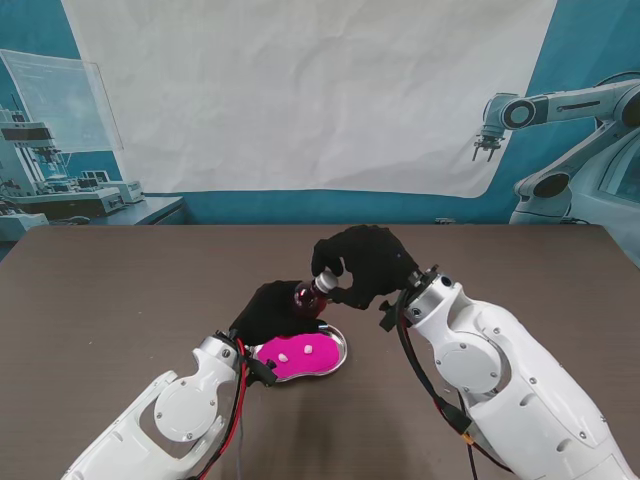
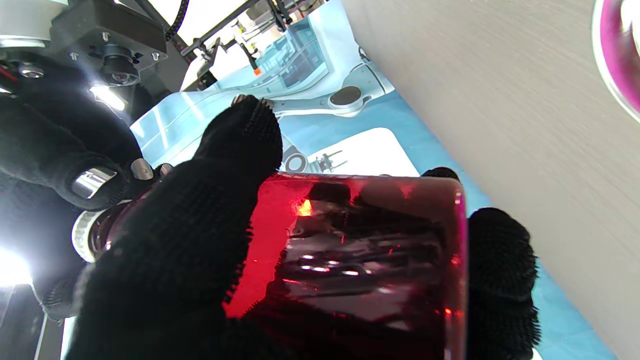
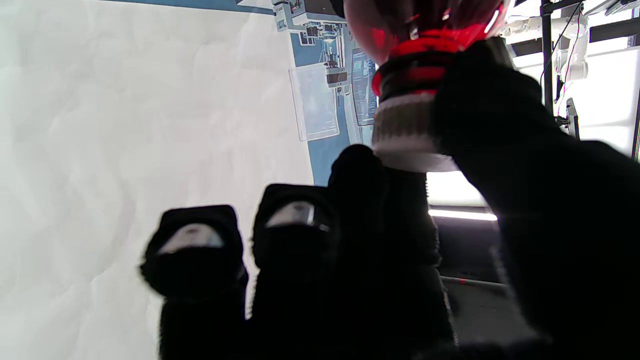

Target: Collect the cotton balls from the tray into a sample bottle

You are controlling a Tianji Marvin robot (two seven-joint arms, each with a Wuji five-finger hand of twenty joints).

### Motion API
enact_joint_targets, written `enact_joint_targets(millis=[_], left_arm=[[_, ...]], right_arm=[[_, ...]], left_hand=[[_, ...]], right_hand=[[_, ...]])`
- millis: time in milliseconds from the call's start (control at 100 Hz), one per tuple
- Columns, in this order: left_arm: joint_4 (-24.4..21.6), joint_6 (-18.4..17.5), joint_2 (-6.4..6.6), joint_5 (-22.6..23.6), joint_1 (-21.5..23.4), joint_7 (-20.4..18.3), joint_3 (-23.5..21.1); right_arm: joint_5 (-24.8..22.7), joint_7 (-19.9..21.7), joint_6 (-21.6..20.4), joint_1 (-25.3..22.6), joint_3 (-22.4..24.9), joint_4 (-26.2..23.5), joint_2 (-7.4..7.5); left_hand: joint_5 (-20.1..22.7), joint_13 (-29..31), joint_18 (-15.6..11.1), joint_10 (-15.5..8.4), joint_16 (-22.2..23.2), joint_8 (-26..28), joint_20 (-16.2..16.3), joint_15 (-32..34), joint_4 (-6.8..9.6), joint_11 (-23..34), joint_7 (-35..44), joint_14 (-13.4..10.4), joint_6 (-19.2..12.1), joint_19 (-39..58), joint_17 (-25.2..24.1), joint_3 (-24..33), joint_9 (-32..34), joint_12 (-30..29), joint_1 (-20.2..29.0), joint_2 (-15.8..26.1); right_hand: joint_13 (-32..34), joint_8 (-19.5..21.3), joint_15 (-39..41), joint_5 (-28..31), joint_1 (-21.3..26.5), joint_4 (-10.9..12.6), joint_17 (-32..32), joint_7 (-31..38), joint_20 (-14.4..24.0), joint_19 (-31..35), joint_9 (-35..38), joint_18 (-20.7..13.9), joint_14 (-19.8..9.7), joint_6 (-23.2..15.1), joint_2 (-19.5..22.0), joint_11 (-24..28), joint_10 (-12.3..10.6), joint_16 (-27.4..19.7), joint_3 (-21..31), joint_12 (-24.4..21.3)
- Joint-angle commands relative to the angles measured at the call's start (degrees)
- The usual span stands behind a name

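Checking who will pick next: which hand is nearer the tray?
Left. The left hand holds the bottle well above the table; the right hand pinches the cap, farther off.

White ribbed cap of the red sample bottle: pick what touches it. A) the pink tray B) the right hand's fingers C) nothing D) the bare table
B: the black-gloved right hand pinches the white ribbed cap while the left hand holds the red translucent sample bottle.

No readable text, label, brand or number on anything in view.
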Motion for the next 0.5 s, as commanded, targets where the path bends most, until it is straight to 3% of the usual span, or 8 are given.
enact_joint_targets(millis=[0, 490], left_arm=[[0.35, 0.39, -0.22, -0.28, 0.04, -0.96, 0.01], [0.42, 0.12, -0.16, -0.16, 0.15, -1.05, -0.25]], right_arm=[[-0.21, 0.35, 0.26, -0.15, 0.0, -1.18, -0.26], [-1.19, -1.13, 1.28, 0.18, -0.42, -0.48, -0.42]], left_hand=[[8.67, 2.89, -5.43, -1.24, 2.92, 1.1, 2.14, 7.69, 0.51, 1.42, 12.34, 2.1, -6.6, 5.35, -1.06, 20.58, 4.27, 1.13, 16.13, 26.52], [8.64, 2.91, -5.43, -1.24, 2.91, 1.12, 2.15, 7.68, 0.53, 1.43, 12.36, 2.1, -6.58, 5.35, -1.06, 20.55, 4.24, 1.12, 16.15, 26.49]], right_hand=[[2.62, 7.46, 1.25, 2.7, 1.21, 0.97, 0.85, 13.16, -0.26, 0.6, 0.36, -1.74, -0.89, -8.37, 5.27, -0.98, -2.57, 0.46, 4.9, -0.73], [2.68, 7.09, 2.44, 2.94, 2.67, 0.91, 1.43, 13.91, -0.12, 0.75, 0.05, -1.83, -1.72, -8.66, 3.25, -0.27, -2.13, 0.87, 6.05, -0.87]])
